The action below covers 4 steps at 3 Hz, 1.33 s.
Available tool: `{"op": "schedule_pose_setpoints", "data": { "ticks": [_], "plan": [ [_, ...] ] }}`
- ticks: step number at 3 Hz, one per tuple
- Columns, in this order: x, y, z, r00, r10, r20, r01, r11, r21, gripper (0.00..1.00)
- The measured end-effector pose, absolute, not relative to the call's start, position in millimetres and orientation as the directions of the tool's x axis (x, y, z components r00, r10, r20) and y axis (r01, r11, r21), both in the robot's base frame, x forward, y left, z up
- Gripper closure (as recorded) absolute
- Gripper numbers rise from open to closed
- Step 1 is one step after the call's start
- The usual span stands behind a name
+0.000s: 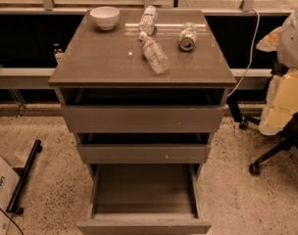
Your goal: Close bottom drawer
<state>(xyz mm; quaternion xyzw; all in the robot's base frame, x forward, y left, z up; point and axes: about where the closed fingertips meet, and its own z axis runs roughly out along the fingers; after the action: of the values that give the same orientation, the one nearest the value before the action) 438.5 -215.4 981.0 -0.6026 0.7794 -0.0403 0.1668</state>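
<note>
The grey-brown cabinet (139, 58) stands in the middle of the camera view. Its bottom drawer (144, 192) is pulled far out toward me, showing a deep bare box; its plain flat front (144, 226) lies at the lower edge of the view. The middle drawer (144, 153) and the top drawer (141, 119) stick out a little. My gripper is in view at the right edge.
On the cabinet top lie a white bowl (105, 17), two plastic bottles (154, 54) (148, 20) and a can (188, 36). An office chair (281, 106) stands at the right. A cardboard box (1, 192) and a black bar (24, 175) lie on the speckled floor at the left.
</note>
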Motion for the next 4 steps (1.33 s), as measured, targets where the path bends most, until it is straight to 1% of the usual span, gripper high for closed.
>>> {"op": "schedule_pose_setpoints", "data": {
  "ticks": [1,2,3,4],
  "plan": [
    [438,-215,982,-0.218,-0.953,-0.212,-0.925,0.271,-0.266,0.01],
    [438,-215,984,-0.216,-0.953,-0.214,-0.923,0.271,-0.274,0.23],
    [431,-207,961,-0.215,-0.943,-0.255,-0.934,0.275,-0.228,0.47],
    [420,-193,921,-0.235,-0.917,-0.322,-0.945,0.293,-0.144,0.70]
  ]
}}
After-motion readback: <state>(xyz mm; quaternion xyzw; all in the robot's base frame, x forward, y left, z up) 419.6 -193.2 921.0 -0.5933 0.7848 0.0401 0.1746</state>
